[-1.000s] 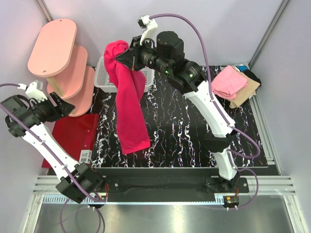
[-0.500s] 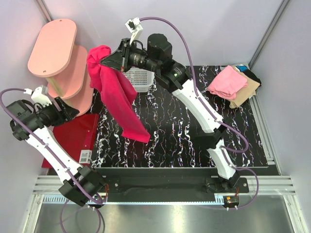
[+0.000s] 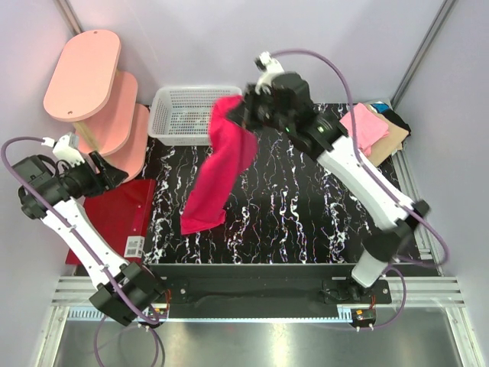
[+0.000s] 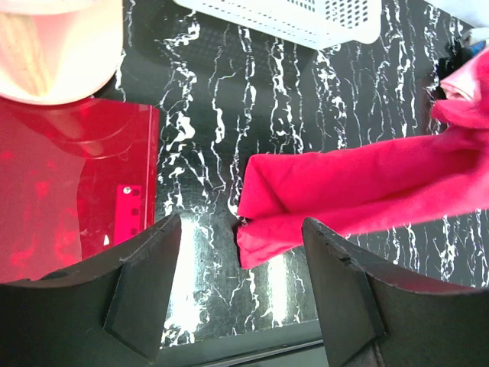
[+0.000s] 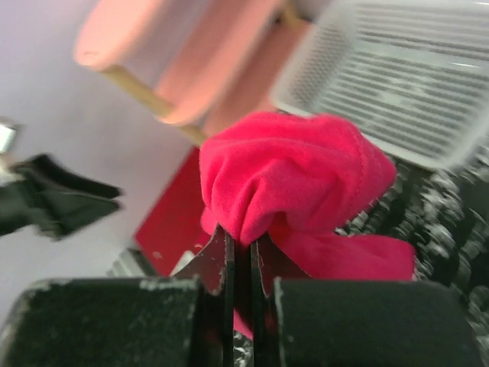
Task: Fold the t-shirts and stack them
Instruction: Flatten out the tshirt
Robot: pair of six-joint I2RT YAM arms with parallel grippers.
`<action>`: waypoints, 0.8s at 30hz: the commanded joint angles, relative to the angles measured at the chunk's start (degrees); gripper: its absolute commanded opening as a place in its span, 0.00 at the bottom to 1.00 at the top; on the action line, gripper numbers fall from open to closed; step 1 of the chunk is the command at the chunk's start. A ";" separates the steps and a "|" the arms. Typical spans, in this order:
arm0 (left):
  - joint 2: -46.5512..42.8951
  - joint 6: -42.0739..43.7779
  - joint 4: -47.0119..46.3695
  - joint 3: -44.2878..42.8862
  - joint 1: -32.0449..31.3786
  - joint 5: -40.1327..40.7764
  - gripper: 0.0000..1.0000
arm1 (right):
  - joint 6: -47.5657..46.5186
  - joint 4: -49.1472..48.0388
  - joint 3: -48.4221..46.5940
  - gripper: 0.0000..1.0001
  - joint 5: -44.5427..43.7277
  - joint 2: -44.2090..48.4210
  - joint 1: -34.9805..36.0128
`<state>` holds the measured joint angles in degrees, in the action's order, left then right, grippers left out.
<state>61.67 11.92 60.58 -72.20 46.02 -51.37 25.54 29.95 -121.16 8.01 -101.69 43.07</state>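
I hold the right gripper [image 5: 241,243] pinched on the magenta t-shirt [image 3: 218,172] so it hangs long, ready for flattening, I reckon, with the left gripper [image 4: 241,225] spread wide beside it.

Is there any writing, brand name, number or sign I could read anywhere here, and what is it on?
No text can be read in any view.
white sticker at the near edge of the red mat: only tiny marks, too small to read.
magenta t-shirt, folded shirts, basket: no print visible.
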 commanded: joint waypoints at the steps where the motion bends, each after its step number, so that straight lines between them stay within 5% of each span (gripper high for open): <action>1: 0.99 -1.90 -1.34 -4.43 -2.86 -2.24 0.69 | 0.11 2.73 21.37 0.00 -16.96 14.57 -1.06; 3: 1.43 -3.21 -1.69 -5.93 -5.74 -1.37 0.69 | 1.70 3.44 32.76 0.00 -19.33 20.46 -1.32; 5: 1.61 -4.01 -2.13 -6.89 -8.65 -0.05 0.70 | 4.77 5.63 39.22 0.17 -20.84 24.95 -1.41; 7: 1.52 -4.45 -2.65 -6.81 -15.58 3.81 0.70 | 7.75 7.21 47.84 0.23 -20.84 27.93 -1.32; 9: 1.44 -5.41 -4.23 -5.67 -23.90 7.67 0.70 | 9.78 8.53 54.24 0.42 -19.53 28.83 -1.32; 13: 3.89 -7.17 -7.05 -4.26 -34.49 16.73 0.70 | 13.13 13.70 58.41 0.63 -16.19 27.87 -1.32; 24: 20.15 -8.41 -12.24 -8.39 -50.39 29.04 0.67 | 6.81 16.81 47.69 0.70 -25.25 18.29 -4.04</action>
<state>78.37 3.92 51.90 -76.86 0.43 -28.93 34.70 48.84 -69.58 -13.43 -80.73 40.77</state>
